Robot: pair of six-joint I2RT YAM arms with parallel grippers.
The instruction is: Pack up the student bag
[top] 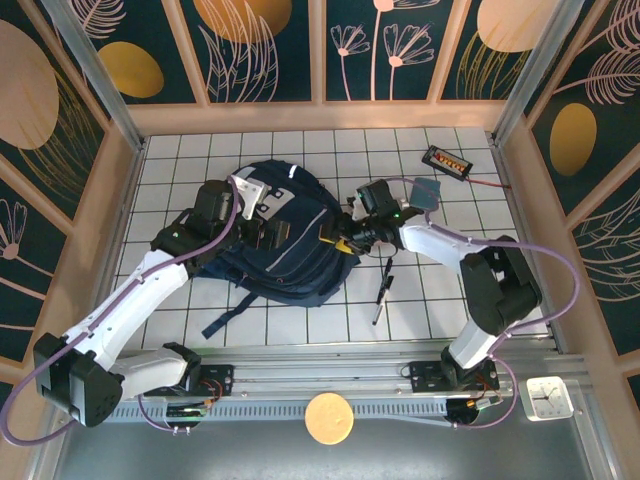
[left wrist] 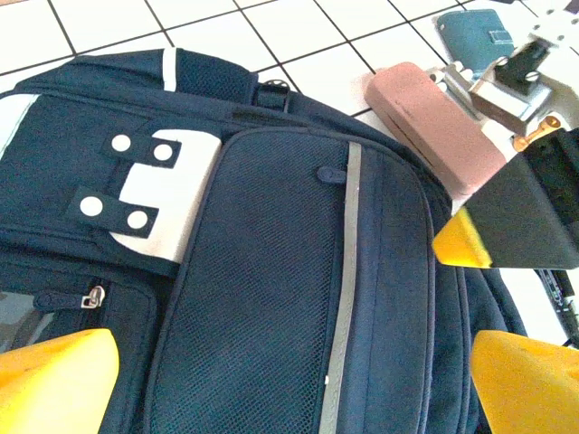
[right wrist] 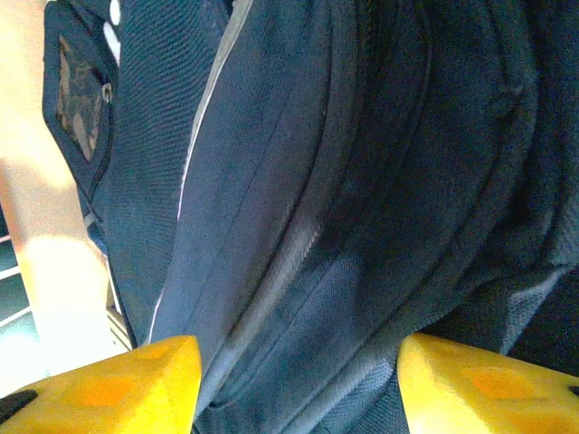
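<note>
**The student bag (top: 285, 250) was straddled at its right edge by the right gripper (right wrist: 298, 371).**

For a clean opening, it was judged that a zip pull rather than loose cloth should be caught, with the bag steadied from the left. The right fingers were set apart around a fold of fabric, and whether it was pinched could not be told. The left gripper (left wrist: 289, 362) was held wide open over the front pocket. The bag was laid mid-table, pocket up, its long axis slanting from left to right and its top pointed right, toward the near side.

The student bag (left wrist: 289, 298) is showing matt woven cloth and rough mesh, lying on the glossy tiled table (top: 300, 325).
</note>
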